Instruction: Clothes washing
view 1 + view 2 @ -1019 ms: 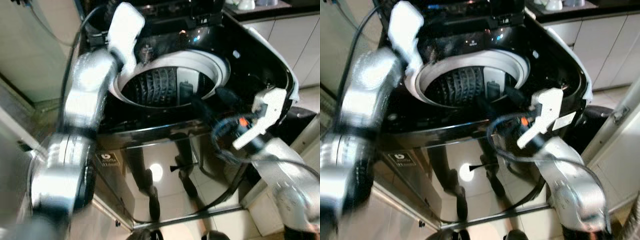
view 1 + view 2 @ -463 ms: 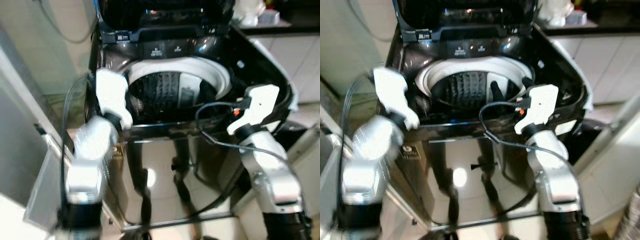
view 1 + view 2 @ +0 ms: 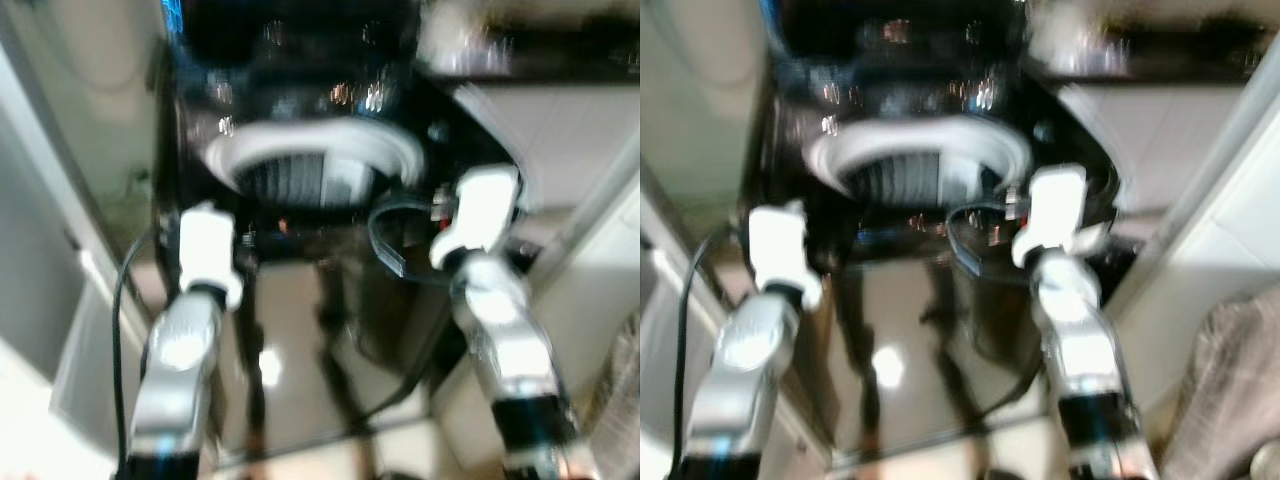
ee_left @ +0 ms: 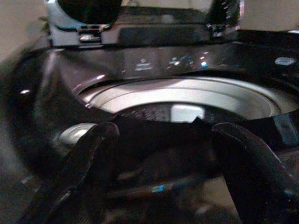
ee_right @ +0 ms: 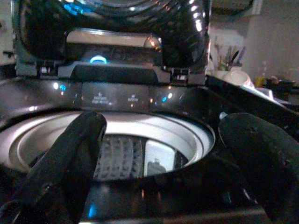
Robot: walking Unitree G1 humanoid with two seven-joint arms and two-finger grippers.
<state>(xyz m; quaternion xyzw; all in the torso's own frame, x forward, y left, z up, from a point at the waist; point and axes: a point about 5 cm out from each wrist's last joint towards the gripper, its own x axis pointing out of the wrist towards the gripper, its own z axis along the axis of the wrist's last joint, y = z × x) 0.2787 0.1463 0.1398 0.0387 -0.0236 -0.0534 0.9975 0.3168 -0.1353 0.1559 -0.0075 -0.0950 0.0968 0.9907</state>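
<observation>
A blurred view shows the open top-loading washing machine (image 3: 310, 170) directly ahead, both the left end effector (image 4: 159, 182) and right end effector (image 5: 159, 163) spread wide and empty near its front edge, risking a bump while vision is smeared.

The washer (image 5: 261, 116) body is glossy black, mirror-like, with small lit marks reflecting on its panel (image 5: 117, 95) and the front face (image 3: 330, 340) reflecting a bright light. Its raised lid (image 5: 112, 28) looks like dark shiny glass or plastic. The ring (image 5: 196, 130) around the opening is smooth, pale and semi-gloss; the drum (image 5: 119, 156) inside is ribbed and looks like metal. Both arms (image 3: 180, 370) are brushed silver metal with white plastic wrist housings (image 3: 480, 205). The fingers (image 5: 252, 154) are matt black, slightly rough, rubbery. On the far right lies a greyish cloth (image 3: 1220, 390), soft and creased
</observation>
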